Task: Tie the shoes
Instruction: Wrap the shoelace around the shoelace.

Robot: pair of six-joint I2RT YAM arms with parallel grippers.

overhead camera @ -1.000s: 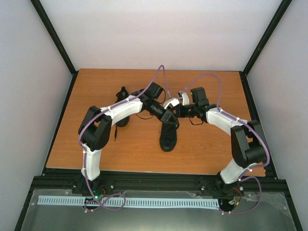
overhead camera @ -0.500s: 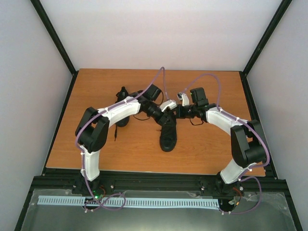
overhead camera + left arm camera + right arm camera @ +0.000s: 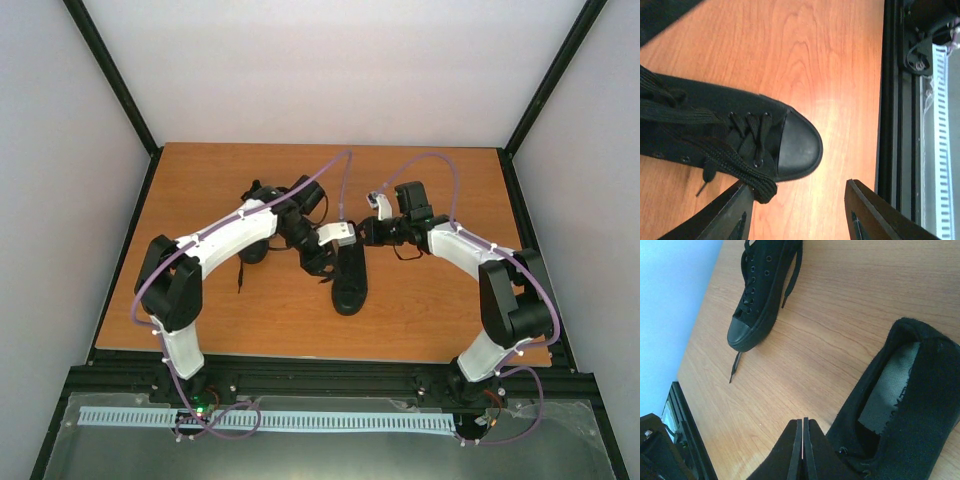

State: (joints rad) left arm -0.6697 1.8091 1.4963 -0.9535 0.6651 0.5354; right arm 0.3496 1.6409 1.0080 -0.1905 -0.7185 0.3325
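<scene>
Roughly at the middle of the desk (image 3: pixel 430 310) lies one black shoe (image 3: pixel 350 288), its toe cap (image 3: pixel 799 146) turned toward 6 o'clock in the top view, facing the arms' bases. The second shoe (image 3: pixel 758 295) lies near it at about 10 o'clock, partly under the left arm, with a loose lace end (image 3: pixel 735 367) trailing toward 6 o'clock. Neither shoe shows a bow, so the tying looks to be at an early stage.

The left pincer (image 3: pixel 797 200) hangs well above the desk beside the laced front of the middle shoe, fingers spread apart. A thick run of lace (image 3: pixel 752 177) drapes off the shoe's side, and its end lies against the tip of one finger (image 3: pixel 730 220), not pinched. That spread stance would suit either lining up on the lace or releasing it; which one cannot be told.

The right pincer (image 3: pixel 803 450) sits at about 1 o'clock of that shoe, just beside its heel opening (image 3: pixel 890 385), fingers pressed together with nothing seen between them. Parked there, it seems placed to brace the heel or take the other lace while keeping out of the left arm's path.

Next, the left fingers probably need to close on the lace near its end. It is thin, limp and black on black, so it could slip.
</scene>
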